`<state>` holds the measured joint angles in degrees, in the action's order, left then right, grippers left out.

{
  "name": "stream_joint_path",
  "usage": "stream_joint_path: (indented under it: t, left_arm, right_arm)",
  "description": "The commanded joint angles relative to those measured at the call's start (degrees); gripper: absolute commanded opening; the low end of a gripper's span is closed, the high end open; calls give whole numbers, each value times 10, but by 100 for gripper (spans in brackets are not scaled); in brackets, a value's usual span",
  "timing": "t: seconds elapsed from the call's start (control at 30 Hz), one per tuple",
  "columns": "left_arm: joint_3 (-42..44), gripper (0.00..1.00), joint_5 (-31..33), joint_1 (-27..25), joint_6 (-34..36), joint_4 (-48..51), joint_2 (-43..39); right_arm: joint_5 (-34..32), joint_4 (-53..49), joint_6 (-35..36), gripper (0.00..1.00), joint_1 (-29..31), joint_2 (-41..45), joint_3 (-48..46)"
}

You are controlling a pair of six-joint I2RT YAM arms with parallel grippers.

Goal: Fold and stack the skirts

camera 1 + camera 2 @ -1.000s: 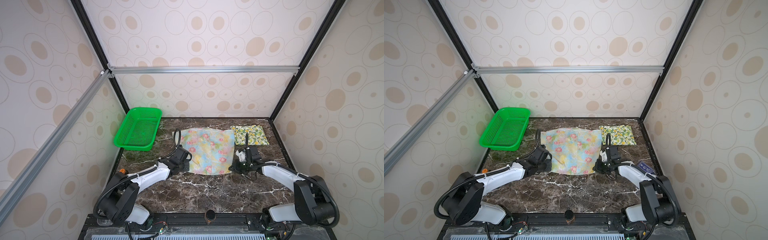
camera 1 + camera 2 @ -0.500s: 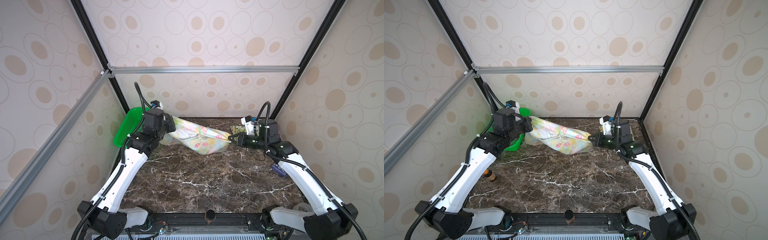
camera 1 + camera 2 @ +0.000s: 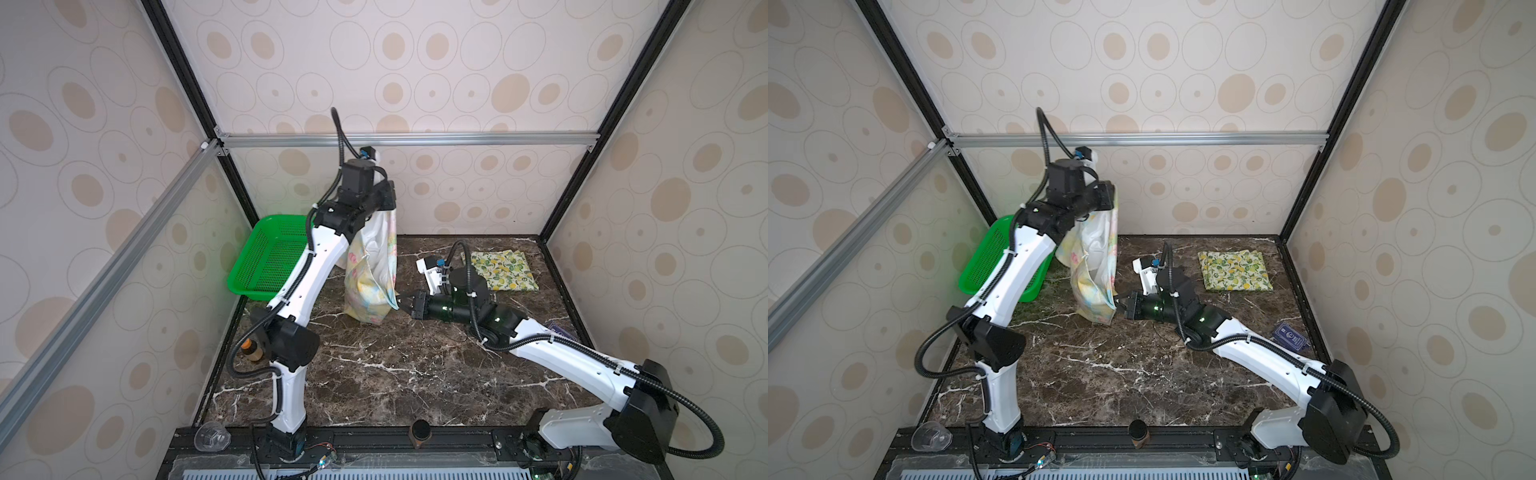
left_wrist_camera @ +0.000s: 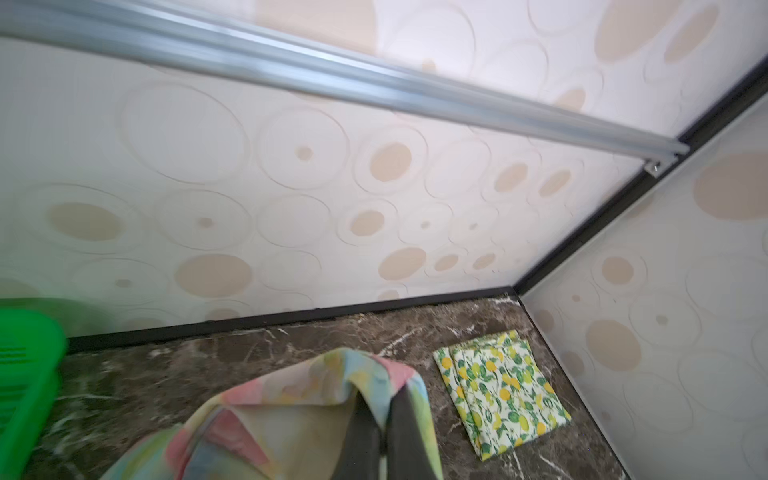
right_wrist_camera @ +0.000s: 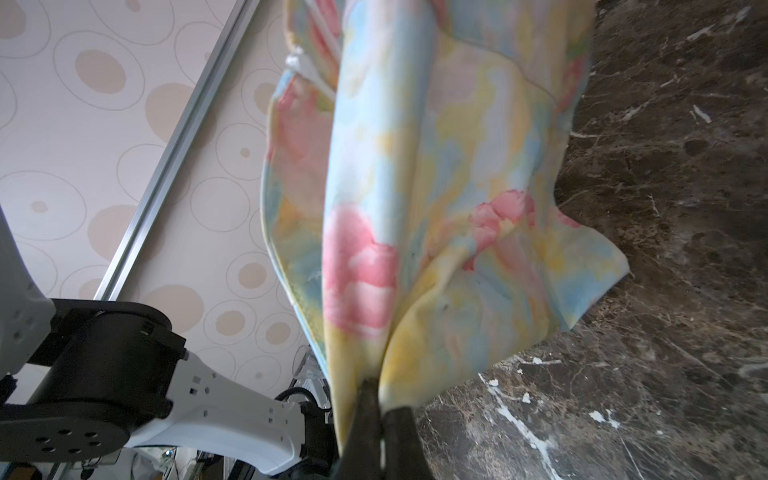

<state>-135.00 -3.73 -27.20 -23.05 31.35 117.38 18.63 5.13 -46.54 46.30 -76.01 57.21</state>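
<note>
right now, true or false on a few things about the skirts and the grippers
1. The floral skirt hangs from the left gripper. True.
2. The right gripper is open. False: it is shut on the floral skirt's lower corner.
3. The lemon skirt lies in the basket. False: it lies on the table, near the far right corner.
4. The lemon skirt is folded flat. True.
</note>
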Motion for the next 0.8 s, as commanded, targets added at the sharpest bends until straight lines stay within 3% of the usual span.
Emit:
stream_joint_path:
  t: [0.0,0.1,0.17,0.23,0.3,0.33,0.37,0.4,0.57,0.77]
  left_arm:
    - [-27,0,-27,-54,17,-80,52]
    - [33,0,-60,-98,-2,-115,84]
    - [85,0,-88,-120,-20,-165,96]
    - [122,0,-111,-135,-41,-207,110]
    - [137,5,-139,-141,-56,-227,121]
    - [143,28,-146,-141,-64,-228,125]
    - [152,41,-152,-142,-70,-232,123]
    - [165,46,-158,-141,-74,-236,116]
    - [284,52,-152,-127,-89,-246,13]
    - [539,51,-117,-92,-117,-252,-150]
  right_arm:
    - [-2,-1,-48,0,44,3,-68]
    - [-36,-1,-76,3,56,28,-127]
    - [-67,-10,-85,37,56,68,-161]
    - [-107,-57,-70,53,56,126,-169]
    - [-146,-129,-45,59,56,176,-156]
    - [-166,-167,-32,61,56,198,-147]
    - [-182,-192,-24,62,56,213,-140]
    - [-200,-222,-14,63,55,230,-131]
    - [-288,-314,53,71,32,265,-84]
    - [-191,-315,101,69,-135,213,-83]
